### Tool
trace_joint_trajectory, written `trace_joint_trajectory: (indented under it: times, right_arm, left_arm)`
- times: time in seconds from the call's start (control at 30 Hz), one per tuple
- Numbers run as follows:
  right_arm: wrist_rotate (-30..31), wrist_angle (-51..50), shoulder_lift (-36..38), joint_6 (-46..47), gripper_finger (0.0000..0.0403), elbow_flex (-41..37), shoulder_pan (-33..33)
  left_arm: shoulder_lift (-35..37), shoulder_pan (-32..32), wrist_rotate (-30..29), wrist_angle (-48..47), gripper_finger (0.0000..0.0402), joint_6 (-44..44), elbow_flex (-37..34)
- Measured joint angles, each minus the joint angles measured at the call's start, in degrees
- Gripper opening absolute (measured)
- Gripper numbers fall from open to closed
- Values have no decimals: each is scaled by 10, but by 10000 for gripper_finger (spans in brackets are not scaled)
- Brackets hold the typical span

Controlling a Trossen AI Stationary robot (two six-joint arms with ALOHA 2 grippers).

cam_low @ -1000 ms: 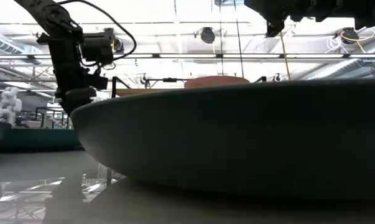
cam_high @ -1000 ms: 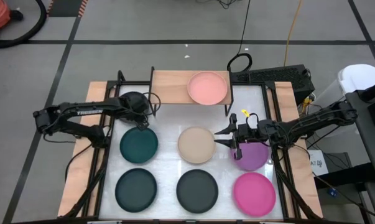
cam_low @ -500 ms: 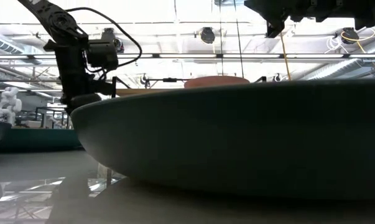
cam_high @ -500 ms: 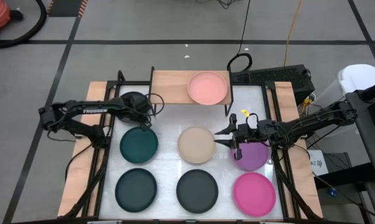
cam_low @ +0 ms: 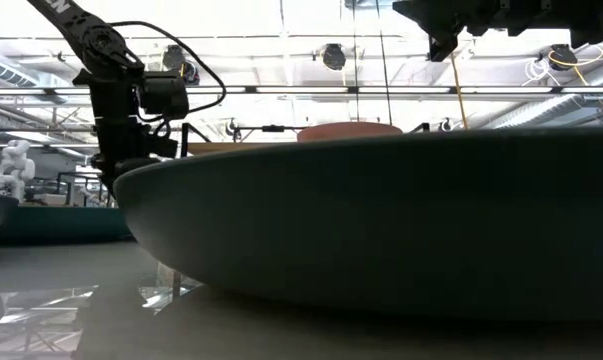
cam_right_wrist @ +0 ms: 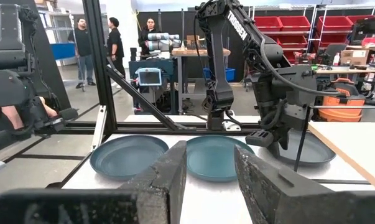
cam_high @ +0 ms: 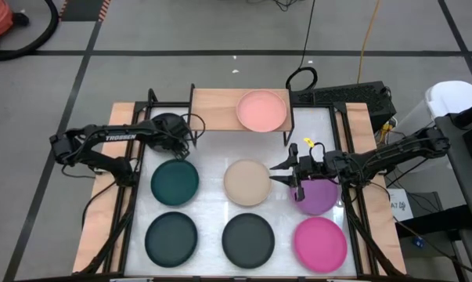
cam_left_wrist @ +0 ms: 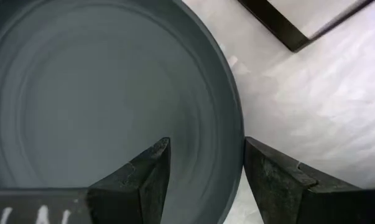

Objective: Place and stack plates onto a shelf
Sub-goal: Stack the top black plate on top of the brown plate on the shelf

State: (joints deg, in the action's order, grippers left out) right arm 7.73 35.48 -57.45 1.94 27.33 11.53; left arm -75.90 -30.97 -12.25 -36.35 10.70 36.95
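**A:** Where does the shelf (cam_high: 216, 110) stand?

**B:** At the back of the table (cam_high: 212, 205), in the middle. The shelf plate (cam_high: 262, 110) lies on its right end.

**A:** And left of it?

**B:** The back-left plate (cam_high: 167, 125) lies there under the left gripper (cam_high: 178, 130). It may reach under the shelf's edge, but I can't tell from above.

**A:** The rest?

**B:** There are two rows of three in front of the shelf. The middle row has the middle-left plate (cam_high: 174, 181), the middle-centre plate (cam_high: 247, 182) and the middle-right plate (cam_high: 320, 197). The right gripper (cam_high: 281, 173) is above the gap between the last two.

**A:** And nearest the front?

**B:** The front-left plate (cam_high: 171, 238), the front-centre plate (cam_high: 248, 239) and the front-right plate (cam_high: 320, 244), each in front of a middle one.
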Motion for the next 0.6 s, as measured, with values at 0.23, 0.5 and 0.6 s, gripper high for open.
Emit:
trace_joint_trajectory:
  times: [0.23,0.5,0.6]
  right_arm:
    - [0,0,0,0,116,0,0]
    - [0,1,0,0,116,0,0]
    - [6,1,0,0,116,0,0]
  left_arm:
    - [0,-5,0,-8,201,8,-8]
    - [5,-9,1,12,127,15,-59]
    - [6,-5,-3,11,83,10,-54]
